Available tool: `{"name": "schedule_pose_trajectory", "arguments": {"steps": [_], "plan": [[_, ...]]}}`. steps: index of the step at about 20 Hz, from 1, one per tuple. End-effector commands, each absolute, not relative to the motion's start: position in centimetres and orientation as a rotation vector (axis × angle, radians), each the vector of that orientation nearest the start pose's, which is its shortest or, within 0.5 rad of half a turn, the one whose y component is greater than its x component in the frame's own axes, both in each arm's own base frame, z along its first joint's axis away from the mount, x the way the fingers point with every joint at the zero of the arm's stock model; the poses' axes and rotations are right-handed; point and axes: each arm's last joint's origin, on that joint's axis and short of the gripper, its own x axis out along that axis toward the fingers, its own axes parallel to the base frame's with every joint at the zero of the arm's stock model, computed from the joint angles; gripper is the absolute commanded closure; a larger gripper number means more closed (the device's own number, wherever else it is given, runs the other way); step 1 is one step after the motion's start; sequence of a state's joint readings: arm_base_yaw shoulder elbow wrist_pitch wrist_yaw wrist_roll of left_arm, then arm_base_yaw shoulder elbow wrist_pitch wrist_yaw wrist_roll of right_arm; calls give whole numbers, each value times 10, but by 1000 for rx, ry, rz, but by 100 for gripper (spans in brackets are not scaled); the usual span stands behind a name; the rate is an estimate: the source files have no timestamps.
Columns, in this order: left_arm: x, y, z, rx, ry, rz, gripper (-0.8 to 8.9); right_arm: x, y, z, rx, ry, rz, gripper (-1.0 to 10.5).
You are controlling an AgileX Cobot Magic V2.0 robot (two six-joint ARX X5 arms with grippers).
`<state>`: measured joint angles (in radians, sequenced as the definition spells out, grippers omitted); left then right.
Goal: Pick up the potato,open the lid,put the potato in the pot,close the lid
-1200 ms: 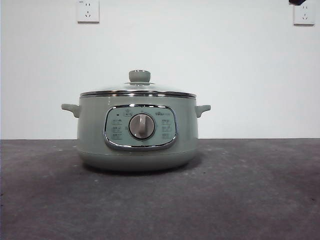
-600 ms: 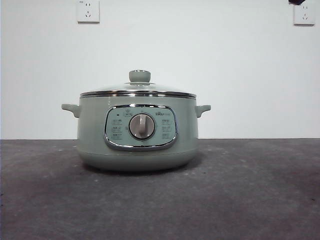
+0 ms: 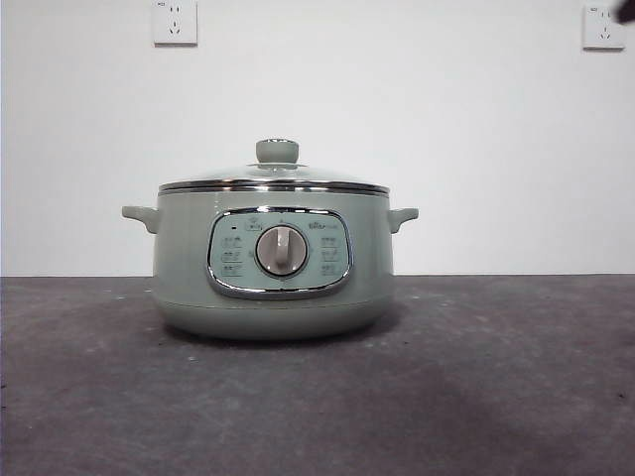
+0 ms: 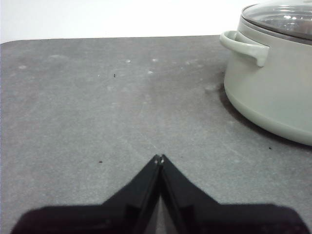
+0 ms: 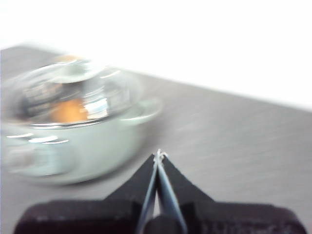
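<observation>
Both grippers, left [image 4: 159, 157] and right [image 5: 159, 153], have fingers clenched, empty. Potato [image 5: 68, 111] sits inside the pot [image 3: 273, 263] under the lid [image 3: 275, 177] on the bench [image 3: 496, 397]; only the corner arm tip has shifted.

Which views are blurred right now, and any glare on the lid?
Right wrist view: motion-smeared throughout, pot and lid streaked, white glare on the glass, an orange patch showing through. Left wrist view: sharp, faint reflections on the lid. Front view: sharp, soft shadow beneath the pot.
</observation>
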<state>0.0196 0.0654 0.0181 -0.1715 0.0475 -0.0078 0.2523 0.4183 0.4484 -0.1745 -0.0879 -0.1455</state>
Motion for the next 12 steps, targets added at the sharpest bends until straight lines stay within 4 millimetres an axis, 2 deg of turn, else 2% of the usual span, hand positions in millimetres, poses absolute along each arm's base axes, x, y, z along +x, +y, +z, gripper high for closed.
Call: {"name": "schedule_pose_trajectory", "arguments": {"steps": [1,3,5,12], "plan": [[99,1,145,-4,223,-32,817,108,20,219,-207,117,266,947],[99,1,145,-4,223,-32,817,104,14,191,-204,130,212,947],[99,1,145,-4,223,-32,817,101,11,176,-202,133,192,947],[99,1,145,-4,223,-32,817,98,11,154,-200,125,187,947]]}}
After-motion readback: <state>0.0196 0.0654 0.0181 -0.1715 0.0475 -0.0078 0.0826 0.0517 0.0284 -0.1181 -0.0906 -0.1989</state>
